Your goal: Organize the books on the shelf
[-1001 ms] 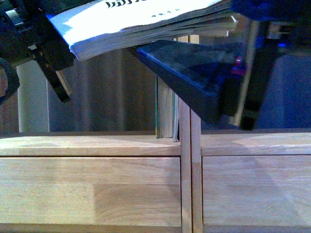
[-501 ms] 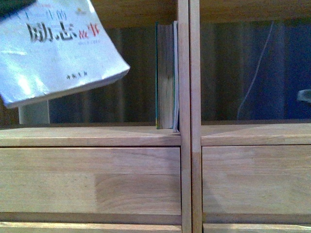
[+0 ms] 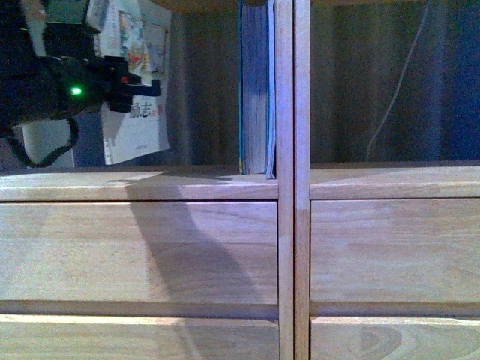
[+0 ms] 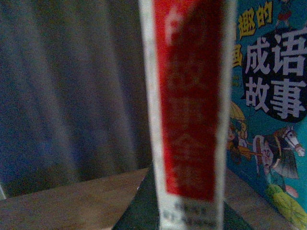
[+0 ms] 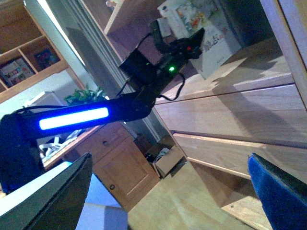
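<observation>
My left gripper (image 3: 129,84) is shut on the thin pale-covered book (image 3: 139,120) and holds it upright in the left compartment of the shelf (image 3: 150,184), its lower edge a little above the board. In the left wrist view its white spine with red top (image 4: 188,105) fills the middle. The thicker book (image 3: 255,90) stands upright against the centre divider; its picture cover shows in the left wrist view (image 4: 268,124). My right gripper (image 5: 168,201) is open and empty, low beside the shelf, facing the left arm (image 5: 72,118) and the held book (image 5: 211,40).
Plain drawer fronts (image 3: 142,251) run below the board, and the double centre post (image 3: 293,225) splits the columns. The right compartment (image 3: 390,82) holds only a hanging cable. A low wooden cabinet (image 5: 120,167) and a wood floor (image 5: 182,211) lie beside the shelf.
The thin book has gone from tilted and cover-up to upright and lower in the left compartment. The front view has shifted down the shelf. The right arm has left that view.
</observation>
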### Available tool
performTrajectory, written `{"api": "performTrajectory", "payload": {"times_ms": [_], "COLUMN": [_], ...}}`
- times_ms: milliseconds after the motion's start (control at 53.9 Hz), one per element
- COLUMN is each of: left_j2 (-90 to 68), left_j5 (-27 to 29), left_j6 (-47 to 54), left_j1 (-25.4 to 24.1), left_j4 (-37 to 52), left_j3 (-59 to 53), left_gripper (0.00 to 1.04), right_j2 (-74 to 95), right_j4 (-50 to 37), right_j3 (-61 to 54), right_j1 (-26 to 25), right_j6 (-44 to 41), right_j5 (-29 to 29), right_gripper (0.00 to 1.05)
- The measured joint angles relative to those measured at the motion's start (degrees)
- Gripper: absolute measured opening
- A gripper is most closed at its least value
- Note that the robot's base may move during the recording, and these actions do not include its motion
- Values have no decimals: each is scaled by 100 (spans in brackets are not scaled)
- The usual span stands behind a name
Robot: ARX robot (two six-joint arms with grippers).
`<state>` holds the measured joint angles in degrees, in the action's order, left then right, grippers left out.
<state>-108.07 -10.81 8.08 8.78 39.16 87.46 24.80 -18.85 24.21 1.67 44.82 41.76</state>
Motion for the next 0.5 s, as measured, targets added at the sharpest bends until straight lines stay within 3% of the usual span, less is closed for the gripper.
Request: {"api": "performTrajectory", "payload": {"times_ms": [204, 501], "left_j2": [-964, -1622], "left_j5": [649, 979], "left_j6": [409, 697], "left_j1": [446, 1102], "left_j4": [-409, -800], "left_j3": [1305, 2312], "left_gripper": [7, 7], "right_j2": [-382, -533], "right_j4": [358, 326], "right_j3": [-39, -315], "right_j1": [413, 177], "right_j6": [-114, -31], "right_j5": [-219, -90], "right_gripper": [98, 98]}}
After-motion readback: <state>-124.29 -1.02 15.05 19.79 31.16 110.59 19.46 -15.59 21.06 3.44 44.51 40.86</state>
